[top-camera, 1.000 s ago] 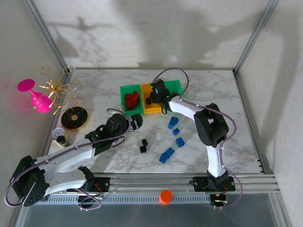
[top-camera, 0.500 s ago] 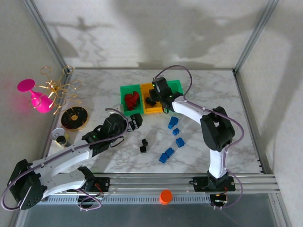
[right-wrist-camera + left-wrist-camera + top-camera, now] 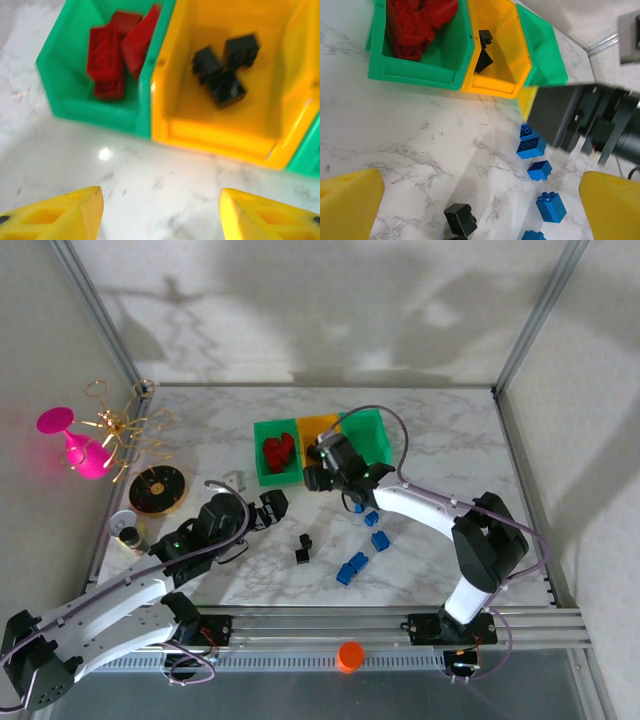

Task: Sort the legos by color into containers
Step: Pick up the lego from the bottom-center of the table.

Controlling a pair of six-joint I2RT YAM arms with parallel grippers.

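So the right claw (image 3: 160,200) sits just in front of the yellow bin (image 3: 230,135), jaws apart with nothing between them. We read that as a drop just done, since three black bricks (image 3: 225,70) lie inside it, and the red bricks (image 3: 117,50) fill the left green bin (image 3: 65,105). The right green bin (image 3: 370,435) looks empty, presumably waiting on the blue bricks (image 3: 378,540) scattered on the surface (image 3: 450,440). The left claw (image 3: 272,506) hangs spread wide, carrying nothing, near the loose black bricks (image 3: 303,547), drawing back from them. Versus a second ago, the right claw was over the yellow bin and narrower; now it's backed out and wider. The left arm has slid back toward its base.
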